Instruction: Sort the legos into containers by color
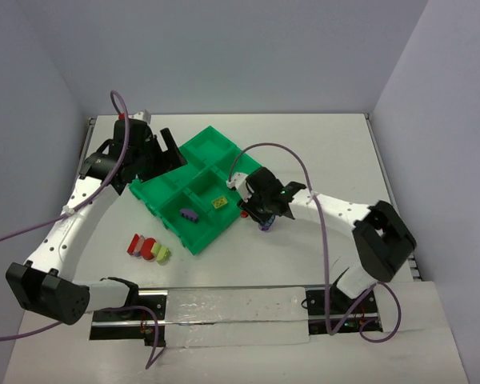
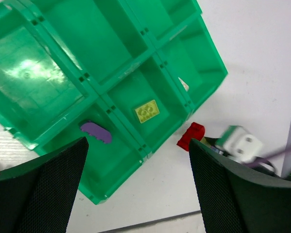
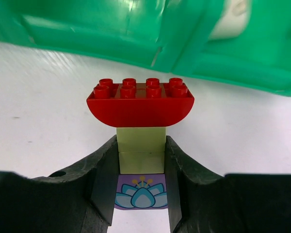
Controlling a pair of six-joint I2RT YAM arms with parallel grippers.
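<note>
The top camera looks down from high behind the near edge onto the whole tabletop [image 1: 320, 144]. The left wrist camera faces steeply down on the green tray [image 2: 111, 48]. The right wrist camera is low, very near the stack of legos [image 3: 140, 136], facing the tray's wall; both wrist views share this stack.

Left claw [image 2: 138, 145] spread wide, arm reaching forward; right claw [image 3: 141, 145] pinched on legos [image 3: 140, 104], elbow bent.
</note>
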